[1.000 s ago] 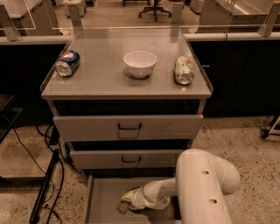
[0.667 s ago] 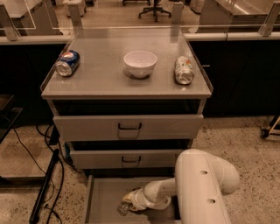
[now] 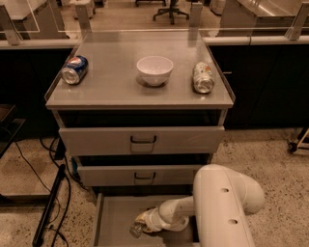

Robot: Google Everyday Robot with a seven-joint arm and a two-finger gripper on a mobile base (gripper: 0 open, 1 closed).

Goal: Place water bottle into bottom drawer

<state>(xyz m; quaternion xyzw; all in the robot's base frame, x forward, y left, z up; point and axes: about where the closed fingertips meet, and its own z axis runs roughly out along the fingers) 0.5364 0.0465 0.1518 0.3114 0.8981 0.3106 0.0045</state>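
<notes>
Surface: grey cabinet top (image 3: 111,91), flat with a raised clear rim. A blue Pepsi can (image 3: 75,69) lies at the left, a white bowl (image 3: 154,70) stands mid-top, and a silver-green can (image 3: 203,77) lies at the right, all well apart.
Room: speckled floor (image 3: 270,159); dark cables (image 3: 48,212) left of the cabinet; an office chair (image 3: 171,7) far behind.
Drawers: top drawer (image 3: 96,140) and middle drawer (image 3: 106,174) each stand out a little. The bottom drawer (image 3: 113,217) is pulled well out, its grey floor showing.
Water bottle (image 3: 136,227): over the bottom drawer's floor, near its middle, at the tip of my claw. I cannot tell if it touches the floor.
Bottle axis: slanted, with the free end toward the lower left of the view and the other end running up-right into my claw.
Arm (image 3: 222,207): the big white elbow is at the drawer's right, and the forearm reaches left and down into the drawer.
Gripper (image 3: 145,223): inside the bottom drawer, at the bottle.
Grip: cannot tell whether clamped or let go.
</notes>
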